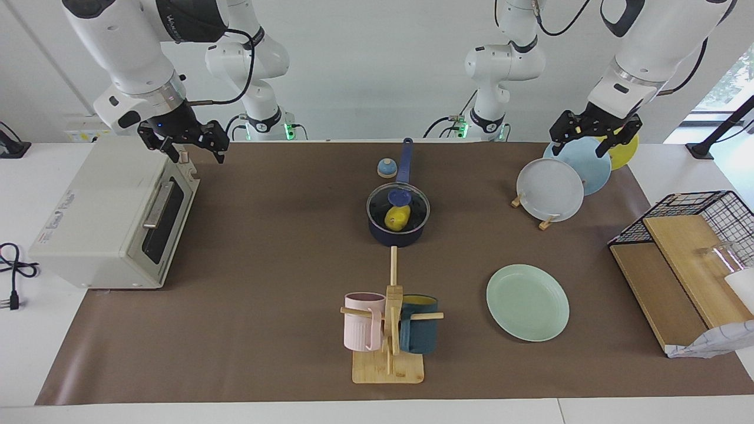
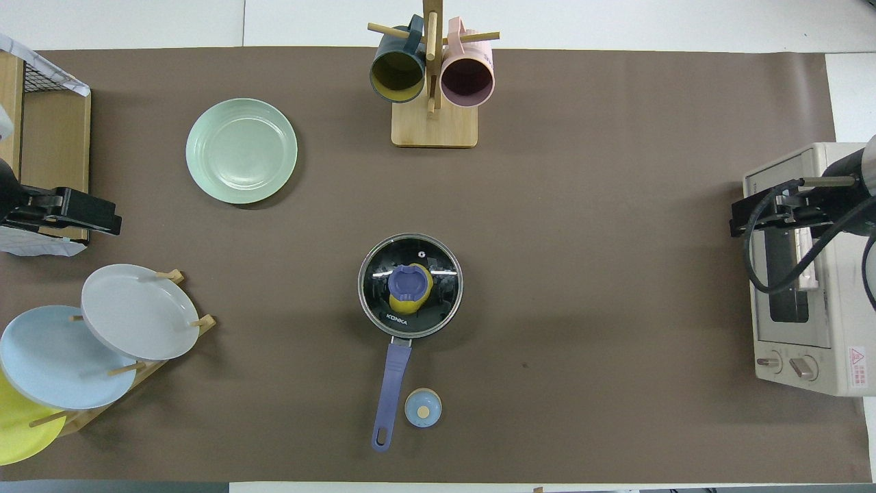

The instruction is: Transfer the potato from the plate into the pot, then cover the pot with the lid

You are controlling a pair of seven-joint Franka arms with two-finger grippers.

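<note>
The dark navy pot (image 1: 398,234) stands mid-table, its blue handle (image 2: 391,394) pointing toward the robots. The glass lid (image 1: 398,203) with its blue knob (image 2: 406,281) sits on the pot. The yellow potato (image 1: 397,218) lies inside and shows through the glass. The mint-green plate (image 1: 527,302) lies bare, farther from the robots, toward the left arm's end. My left gripper (image 1: 580,147) is open and empty, up near the plate rack. My right gripper (image 1: 197,152) is open and empty, up over the toaster oven's top edge.
A toaster oven (image 1: 112,215) stands at the right arm's end. A rack of upright plates (image 1: 551,189) and a wire basket with boards (image 1: 683,247) stand at the left arm's end. A mug tree (image 1: 390,321) holds two mugs. A small bell (image 1: 386,168) sits beside the pot handle.
</note>
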